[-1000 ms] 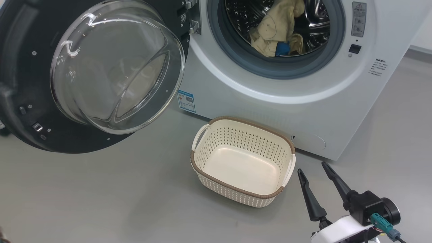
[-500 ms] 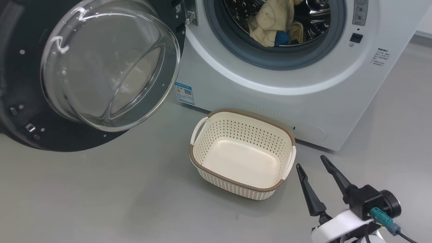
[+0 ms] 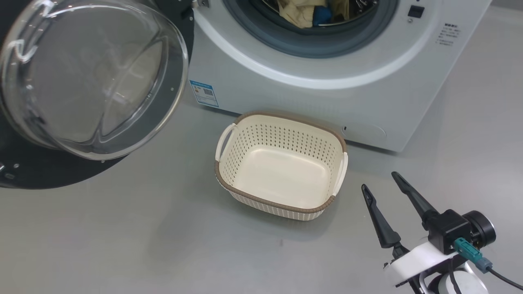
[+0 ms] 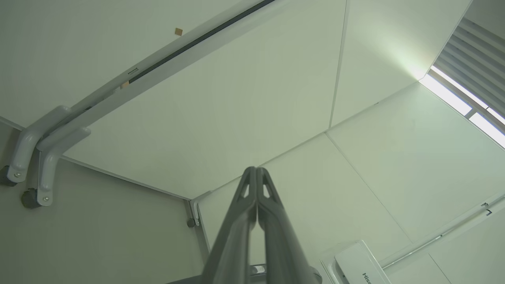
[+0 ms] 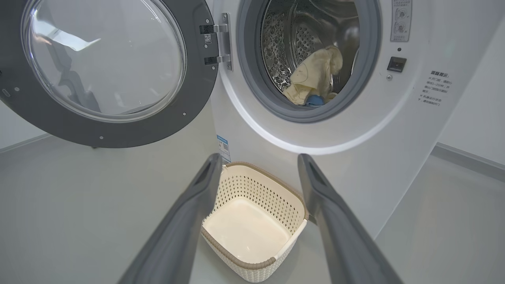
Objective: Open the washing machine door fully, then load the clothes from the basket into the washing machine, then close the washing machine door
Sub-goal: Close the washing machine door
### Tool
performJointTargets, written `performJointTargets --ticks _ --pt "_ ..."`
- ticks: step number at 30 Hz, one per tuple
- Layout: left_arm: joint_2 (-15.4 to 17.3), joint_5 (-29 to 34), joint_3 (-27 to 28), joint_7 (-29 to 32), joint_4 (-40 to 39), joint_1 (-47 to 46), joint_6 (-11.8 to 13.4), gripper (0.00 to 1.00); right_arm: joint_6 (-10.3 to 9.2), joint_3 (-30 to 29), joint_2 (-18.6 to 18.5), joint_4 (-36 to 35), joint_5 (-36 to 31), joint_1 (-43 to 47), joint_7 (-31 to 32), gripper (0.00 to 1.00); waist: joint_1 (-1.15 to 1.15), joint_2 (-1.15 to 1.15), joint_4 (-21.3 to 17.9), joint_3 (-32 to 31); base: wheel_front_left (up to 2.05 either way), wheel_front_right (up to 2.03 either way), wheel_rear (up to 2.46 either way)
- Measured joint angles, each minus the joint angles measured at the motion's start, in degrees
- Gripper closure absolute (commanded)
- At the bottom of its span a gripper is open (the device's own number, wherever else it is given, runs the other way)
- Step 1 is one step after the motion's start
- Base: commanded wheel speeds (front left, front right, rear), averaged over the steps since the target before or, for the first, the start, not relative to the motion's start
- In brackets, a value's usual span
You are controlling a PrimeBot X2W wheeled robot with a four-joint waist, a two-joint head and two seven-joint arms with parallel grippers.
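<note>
The washing machine [image 3: 327, 98] [image 5: 355, 165] stands with its door [image 3: 81, 81] [image 5: 106, 71] swung wide open to the left. Cream-yellow clothes [image 3: 300, 12] [image 5: 313, 77] with a blue patch lie inside the steel drum. On the floor in front sits the cream basket [image 3: 282, 163] [image 5: 252, 225], with nothing in it. My right gripper [image 3: 380, 181] [image 5: 258, 157] hovers open and empty just right of the basket, fingers pointing toward the machine. My left gripper [image 4: 255, 170] is shut with nothing in it, aimed up at pale wall and ceiling panels.
Grey floor [image 3: 122, 237] spreads wide to the left and in front of the basket. The open door overhangs the floor at the left. A blue label [image 3: 204, 93] marks the machine's lower front. A wall skirting [image 5: 469, 159] runs at the right.
The whole head picture has slid up and left, so the camera has moved. The right gripper stays open beside the basket; the door, basket and clothes keep their places.
</note>
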Motion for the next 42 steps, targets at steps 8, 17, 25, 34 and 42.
performJointTargets --ticks 8,17,25,34,42 --pt "2.6 1.8 -6.7 4.0 10.6 -1.2 0.0 1.00 0.44 -1.0 -2.0 -2.4 -0.4 -1.8 1.3 0.00 0.00 0.00 -4.5 5.4 0.00 0.00 0.00" --pt "2.6 2.3 -9.6 4.9 14.7 -5.8 0.0 1.00 0.42 -2.3 -3.2 -4.1 -0.4 -1.9 2.0 0.00 0.00 0.00 -5.7 8.4 0.00 0.00 0.00" --pt "2.7 4.4 -11.3 4.9 17.5 -8.5 0.0 1.00 0.42 -2.6 -3.7 -4.5 -0.4 -2.0 2.3 0.00 0.00 0.00 -5.3 9.4 0.00 0.00 0.00" --pt "4.2 4.5 -14.2 9.4 17.5 -9.1 0.4 1.00 0.26 -3.3 -4.0 -5.4 -0.4 -2.0 2.6 0.00 0.00 0.00 -4.6 9.6 0.00 0.00 0.00" --pt "5.4 4.0 -15.7 14.5 17.1 -9.4 -0.2 1.00 0.13 -3.1 -4.1 -5.5 -0.4 -2.0 2.6 0.00 0.00 0.00 -3.9 9.8 0.00 0.00 0.00"
